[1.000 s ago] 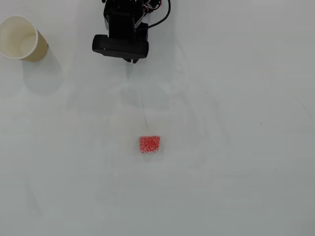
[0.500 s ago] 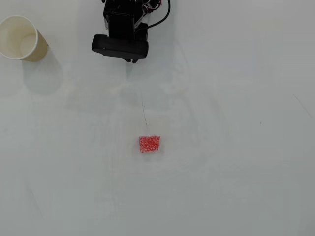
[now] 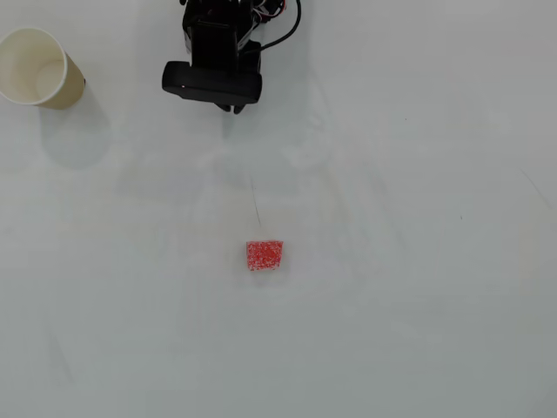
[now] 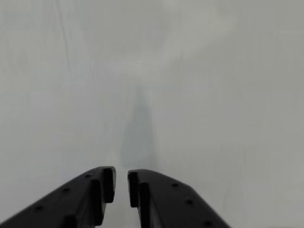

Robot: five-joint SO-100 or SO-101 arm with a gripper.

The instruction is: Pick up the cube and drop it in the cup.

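In the wrist view we see the gripper entering from the bottom edge, its two black fingers almost together, with only a narrow slit of pale table showing between their tips. Nothing sits in that slit, and the tips seem to hang clear of the surface, though the soft focus makes us unsure of that. Ahead of them lies bare white table with a faint grey shadow streak.

In the overhead view the arm sits at the far edge of the table, a little left of the middle, folded in on itself, so the gripper is mostly hidden under the black housing.

We find the cube lying alone near the middle of the table, well apart from the arm and touching nothing but the surface. The cup stands at the far left corner, its open mouth facing up and its white inside empty as far as we can see. It is well apart from both cube and arm.
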